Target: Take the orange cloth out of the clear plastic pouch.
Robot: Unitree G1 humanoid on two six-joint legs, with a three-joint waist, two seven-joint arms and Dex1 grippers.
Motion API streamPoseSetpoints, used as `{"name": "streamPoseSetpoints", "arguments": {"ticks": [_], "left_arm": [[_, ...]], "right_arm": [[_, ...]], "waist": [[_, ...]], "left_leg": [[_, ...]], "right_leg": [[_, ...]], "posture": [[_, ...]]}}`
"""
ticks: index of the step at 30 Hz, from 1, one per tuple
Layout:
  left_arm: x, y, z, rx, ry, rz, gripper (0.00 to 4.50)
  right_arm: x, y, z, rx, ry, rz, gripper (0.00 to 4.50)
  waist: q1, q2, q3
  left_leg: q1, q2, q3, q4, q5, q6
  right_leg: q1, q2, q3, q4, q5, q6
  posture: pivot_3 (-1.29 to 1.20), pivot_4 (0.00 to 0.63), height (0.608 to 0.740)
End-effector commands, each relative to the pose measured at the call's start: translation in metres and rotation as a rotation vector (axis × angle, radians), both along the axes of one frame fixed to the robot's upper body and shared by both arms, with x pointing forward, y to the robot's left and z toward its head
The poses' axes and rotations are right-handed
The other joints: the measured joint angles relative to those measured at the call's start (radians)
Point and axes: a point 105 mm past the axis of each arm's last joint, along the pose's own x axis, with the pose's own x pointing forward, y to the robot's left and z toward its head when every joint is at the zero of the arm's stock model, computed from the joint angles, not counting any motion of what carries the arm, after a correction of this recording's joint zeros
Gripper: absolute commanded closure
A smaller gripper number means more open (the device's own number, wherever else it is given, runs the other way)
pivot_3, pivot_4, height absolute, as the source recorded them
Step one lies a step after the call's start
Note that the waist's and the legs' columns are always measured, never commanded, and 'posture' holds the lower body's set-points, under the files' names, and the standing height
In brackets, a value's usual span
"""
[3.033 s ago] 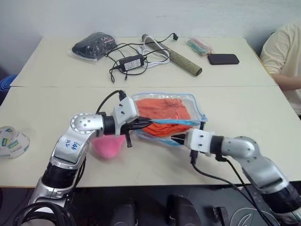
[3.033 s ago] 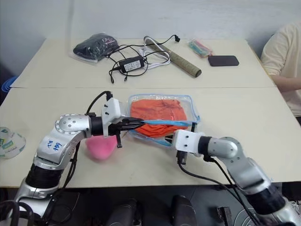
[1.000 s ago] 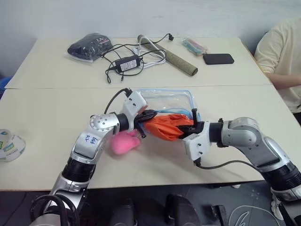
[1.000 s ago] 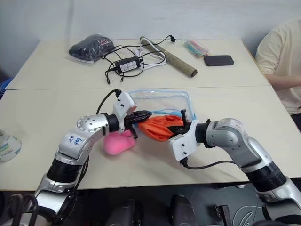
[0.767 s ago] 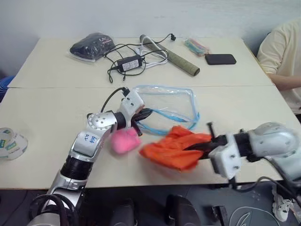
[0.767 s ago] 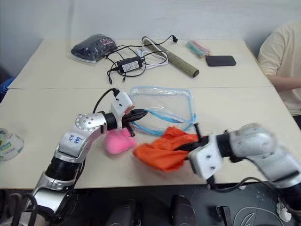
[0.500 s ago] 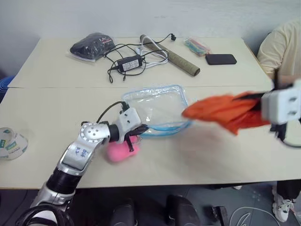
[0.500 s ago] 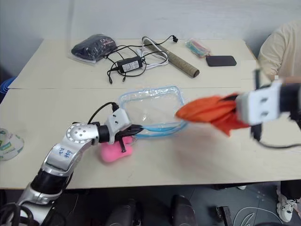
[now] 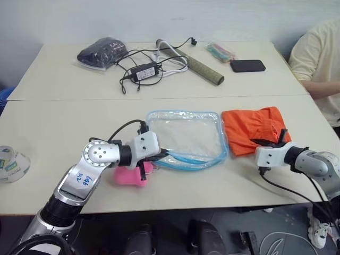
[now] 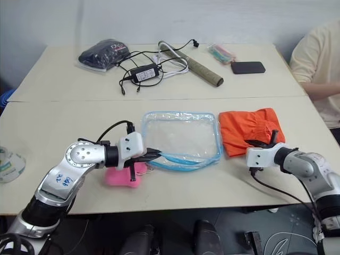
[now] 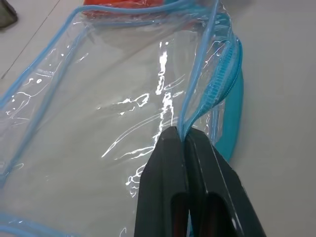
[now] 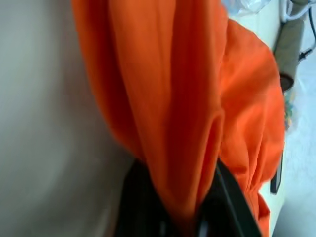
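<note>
The orange cloth [image 9: 251,129] is now out of the clear plastic pouch [image 9: 184,137]. It lies on the table [image 9: 64,122] right of it, where my right gripper [image 9: 271,141] carried it.

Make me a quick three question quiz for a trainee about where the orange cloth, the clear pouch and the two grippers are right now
1. True or false: the orange cloth lies inside the clear plastic pouch.
2. What does the left gripper pinch?
A. the pink plush heart
B. the pouch's blue zipper edge
C. the black phone
3. Fill in: folds of the ____ lie between the right gripper's fingers.

Key
1. False: it lies on the table beside the pouch.
2. B
3. orange cloth
</note>
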Motion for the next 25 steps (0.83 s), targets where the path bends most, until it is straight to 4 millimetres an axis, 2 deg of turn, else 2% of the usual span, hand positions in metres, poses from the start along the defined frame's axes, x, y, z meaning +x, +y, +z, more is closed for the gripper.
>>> {"name": "streamPoseSetpoints", "arguments": {"ticks": [1, 5, 10, 14, 17, 21, 25], "left_arm": [[0.003, 0.004, 0.011, -0.048, -0.005, 0.070, 3.85], [-0.007, 0.005, 0.010, -0.063, 0.031, 0.059, 2.65], [-0.019, 0.019, 0.019, -0.086, 0.066, 0.060, 1.20], [-0.031, 0.046, 0.038, -0.153, 0.149, 0.083, 0.02], [-0.044, 0.081, 0.053, -0.188, 0.237, 0.099, 0.02], [-0.045, 0.147, 0.045, -0.055, 0.230, 0.237, 0.02], [-0.038, 0.175, 0.048, -0.038, 0.191, 0.304, 0.02]], "right_arm": [[-0.009, -0.014, -0.003, 0.105, 0.067, -0.078, 2.92], [-0.022, -0.017, 0.009, 0.154, 0.117, -0.063, 1.64], [-0.044, -0.030, 0.023, 0.262, 0.271, -0.094, 0.08], [-0.067, -0.051, 0.040, 0.450, 0.425, -0.162, 0.00], [-0.082, -0.078, 0.052, 0.621, 0.531, -0.279, 0.00], [-0.092, -0.123, 0.067, 0.824, 0.577, -0.441, 0.00], [-0.084, -0.135, 0.075, 0.926, 0.543, -0.459, 0.00]], "waist": [[0.001, 0.000, 0.000], [0.007, 0.000, 0.000], [0.006, 0.000, 0.000], [0.005, 0.000, 0.000], [0.004, 0.000, 0.000], [-0.003, 0.001, 0.000], [-0.005, 0.002, 0.001]], "left_leg": [[0.000, 0.001, 0.000, 0.000, 0.000, 0.000], [-0.001, 0.000, -0.002, 0.000, 0.000, 0.000], [-0.001, 0.000, -0.002, 0.000, 0.000, 0.000], [-0.001, 0.001, -0.002, 0.000, 0.000, 0.000], [-0.001, 0.001, -0.002, 0.000, 0.000, 0.000], [0.001, 0.001, -0.001, -0.001, -0.001, 0.000], [0.001, 0.001, 0.000, -0.001, -0.001, 0.000]], "right_leg": [[0.000, 0.001, 0.000, 0.000, 0.000, 0.000], [0.000, -0.001, -0.001, -0.001, 0.000, 0.000], [0.000, -0.001, -0.001, -0.001, 0.000, 0.000], [0.000, 0.000, -0.001, -0.001, 0.000, 0.000], [0.000, 0.000, -0.001, -0.001, 0.000, 0.000], [0.000, 0.000, -0.001, -0.005, -0.001, -0.002], [-0.002, 0.000, 0.000, -0.004, -0.001, -0.003]], "posture": [[0.00, 0.150, 0.740], [0.00, 0.150, 0.740], [0.00, 0.150, 0.740], [0.00, 0.150, 0.740], [0.00, 0.150, 0.740], [0.00, 0.150, 0.740], [0.00, 0.150, 0.740]]}}
